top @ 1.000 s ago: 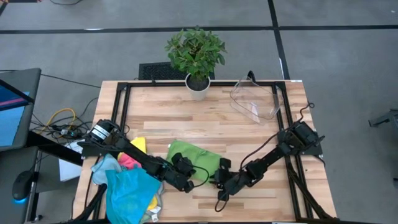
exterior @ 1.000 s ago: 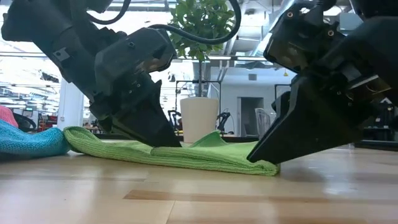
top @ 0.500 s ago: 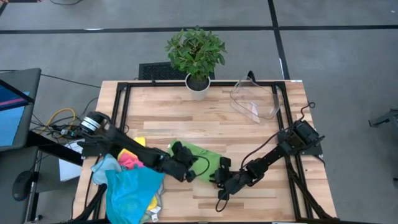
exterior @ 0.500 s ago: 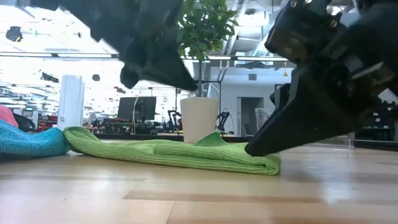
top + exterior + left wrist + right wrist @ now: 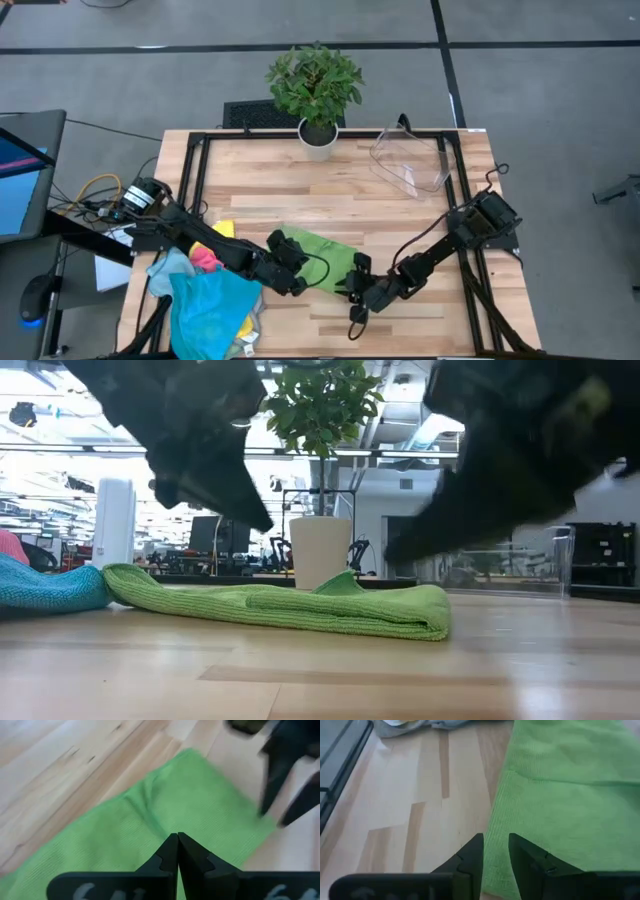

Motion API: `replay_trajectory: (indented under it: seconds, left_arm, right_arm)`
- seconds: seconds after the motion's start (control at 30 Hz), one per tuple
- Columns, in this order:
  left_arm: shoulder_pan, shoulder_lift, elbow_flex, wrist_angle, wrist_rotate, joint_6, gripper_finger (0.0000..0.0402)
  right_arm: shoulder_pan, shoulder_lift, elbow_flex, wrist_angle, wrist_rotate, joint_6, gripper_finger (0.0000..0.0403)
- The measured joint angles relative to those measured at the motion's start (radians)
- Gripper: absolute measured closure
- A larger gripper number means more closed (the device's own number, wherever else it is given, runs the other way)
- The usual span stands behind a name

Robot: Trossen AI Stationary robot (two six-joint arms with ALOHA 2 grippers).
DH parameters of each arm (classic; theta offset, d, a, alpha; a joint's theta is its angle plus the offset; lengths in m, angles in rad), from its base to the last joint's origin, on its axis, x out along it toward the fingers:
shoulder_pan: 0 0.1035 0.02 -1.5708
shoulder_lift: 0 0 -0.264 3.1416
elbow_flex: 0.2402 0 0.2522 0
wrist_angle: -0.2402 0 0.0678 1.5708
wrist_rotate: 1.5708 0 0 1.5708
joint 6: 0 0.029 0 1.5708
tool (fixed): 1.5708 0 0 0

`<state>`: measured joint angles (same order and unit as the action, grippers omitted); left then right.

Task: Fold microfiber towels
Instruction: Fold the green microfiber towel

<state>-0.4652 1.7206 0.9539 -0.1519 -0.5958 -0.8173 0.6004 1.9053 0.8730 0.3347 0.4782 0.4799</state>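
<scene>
L hand shut, above green towel

Overhead looking down, table-level sideways, wrists close, all sharing green towel

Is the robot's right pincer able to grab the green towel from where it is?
Probably yes. The right pincer hangs just above the green towel's near edge, slightly open, with nothing between them. The left pincer is shut over the towel's other end.
</scene>
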Motion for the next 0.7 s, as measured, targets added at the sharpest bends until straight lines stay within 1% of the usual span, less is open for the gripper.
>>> replay_trajectory:
  seconds: [0.1,0.23,0.37,0.53,0.7]
  left_arm:
    - [-0.008,0.0,-0.003,-0.036,-0.009,-0.033,0.0401]
    - [-0.014,0.0,-0.056,-0.005,-0.032,-0.123,0.0401]
    - [-0.024,0.0,-0.122,0.116,-0.047,-0.19,0.0401]
    - [-0.029,0.0,-0.219,0.343,-0.028,-0.181,0.0401]
    - [-0.028,0.0,-0.275,0.399,-0.018,-0.204,0.0401]
  right_arm:
    - [-0.008,-0.039,0.0,0.0,0.002,-0.042,0.0285]
    - [-0.016,-0.072,0.0,-0.012,0.024,-0.069,0.0285]
    - [-0.014,-0.076,0.001,-0.018,0.029,-0.065,0.0285]
    - [-0.006,-0.069,0.001,-0.023,0.027,-0.021,0.0285]
    - [-0.017,-0.069,-0.004,-0.014,0.025,-0.012,0.0285]
